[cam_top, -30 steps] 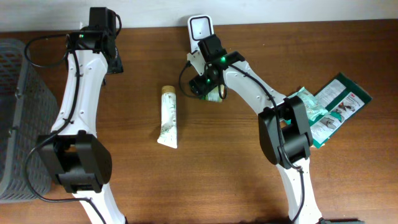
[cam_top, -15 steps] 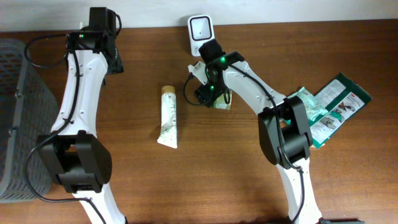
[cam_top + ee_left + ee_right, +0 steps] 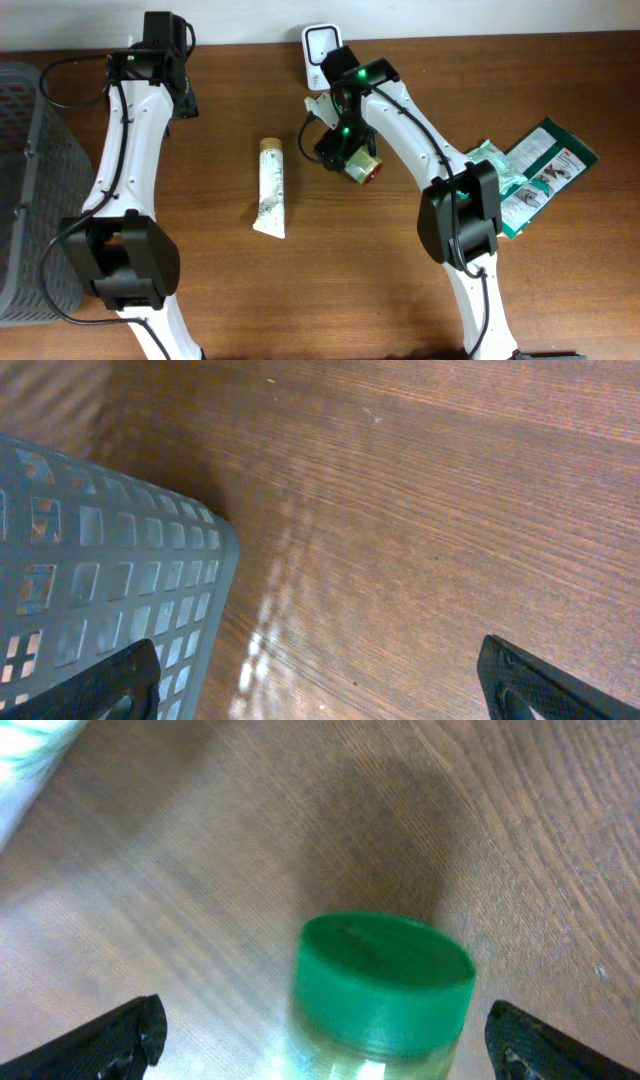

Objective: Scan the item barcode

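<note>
The right gripper (image 3: 330,1036) has its jaws spread wide: its two black fingertips (image 3: 115,1038) sit in the lower corners of the wrist view, and the small bottle (image 3: 383,982) stands between them with bare wood on both sides, touching neither. The bottle's long axis runs up the middle of that frame from the bottom edge. Its green cap (image 3: 384,955) is at the upper end, pointing away from the jaws, with a dark shadow on the wood just above it. The bottle is blurred here, and whether it rests on the table (image 3: 350,290) cannot be told. From overhead it sits just to the lower right of the gripper, slanted from upper left to lower right, with a round reddish-brown face turned towards the lower right. The white barcode scanner (image 3: 320,42) stands near the top edge, above the gripper and apart from the bottle. A pale tube (image 3: 270,188) lies left of centre, its long axis nearly vertical in the frame and its cap at the top. Flat printed packets (image 3: 540,170) lie at the right edge. The left gripper (image 3: 320,682), at the upper left in the overhead view, is also spread wide, with only wood between its tips. The corner of a grey mesh basket (image 3: 100,580) sits just beside its left tip.
</note>
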`<state>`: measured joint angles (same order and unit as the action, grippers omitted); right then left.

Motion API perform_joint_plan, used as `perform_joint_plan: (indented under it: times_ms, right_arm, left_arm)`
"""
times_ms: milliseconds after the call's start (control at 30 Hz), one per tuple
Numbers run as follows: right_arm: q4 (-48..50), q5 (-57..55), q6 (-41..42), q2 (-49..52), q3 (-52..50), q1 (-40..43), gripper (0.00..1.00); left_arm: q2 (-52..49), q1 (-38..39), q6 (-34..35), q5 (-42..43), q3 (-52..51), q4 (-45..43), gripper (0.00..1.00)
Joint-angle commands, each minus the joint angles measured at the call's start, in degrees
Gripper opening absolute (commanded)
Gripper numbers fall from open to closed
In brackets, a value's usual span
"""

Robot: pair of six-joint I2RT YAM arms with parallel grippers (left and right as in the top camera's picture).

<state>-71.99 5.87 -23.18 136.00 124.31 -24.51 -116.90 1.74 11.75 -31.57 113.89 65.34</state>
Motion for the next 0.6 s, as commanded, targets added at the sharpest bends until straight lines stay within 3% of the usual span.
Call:
perform_joint_plan:
  times_ms: [0, 133, 333, 433, 567]
  right_arm:
    - [4.1, -3.6, -1.4, 0.3, -3.6, 1.5, 0.98]
    - [5.0, 1.0, -1.5, 0.3, -4.9, 1.7, 0.98]
    - [13.7, 2.5, -0.7, 0.3, -11.0, 1.7, 1.00]
    - [16.0, 2.5, 0.3, 0.3, -11.0, 1.7, 0.79]
    - [16.2, 2.5, 0.3, 0.3, -11.0, 1.7, 0.70]
  left_arm:
    - [0.5, 0.0, -0.1, -0.6, 0.2, -0.1, 0.99]
    - [0.5, 0.0, -0.1, -0.6, 0.2, -0.1, 0.99]
    - [0.5, 0.0, -0.1, -0.6, 0.2, -0.1, 0.99]
    - [0.5, 0.0, -0.1, -0.6, 0.2, -0.1, 0.99]
    - [0.5, 0.0, -0.1, -0.6, 0.2, -0.1, 0.99]
